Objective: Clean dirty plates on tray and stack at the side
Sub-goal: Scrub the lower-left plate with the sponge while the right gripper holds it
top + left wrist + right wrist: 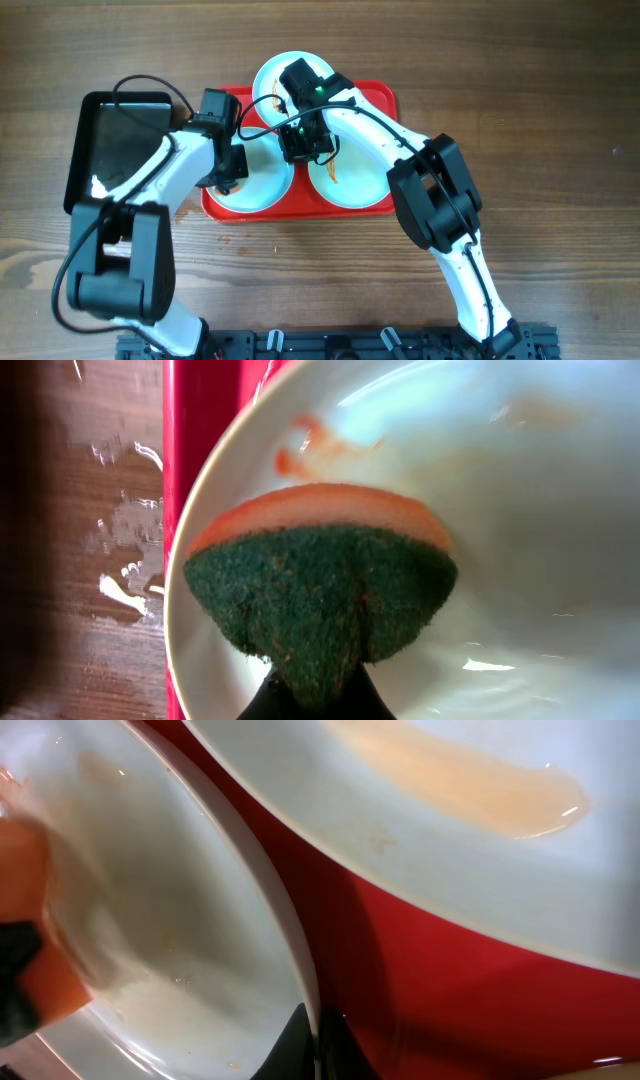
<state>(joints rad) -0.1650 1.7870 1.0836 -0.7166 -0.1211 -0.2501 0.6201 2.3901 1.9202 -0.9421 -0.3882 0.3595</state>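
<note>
Three plates [268, 80] overhead; left wrist shows sponge [320, 600].

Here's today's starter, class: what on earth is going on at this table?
The left gripper presses a green-and-orange scouring sponge onto a round pale plate marked with an orange smear, on the large red plastic tray. The right gripper sits at that plate's rim, apparently steadying it; whether it grips is unclear. The right-hand plate, also smeared, and the far plate wait on the tray; nothing is stacked yet.
</note>
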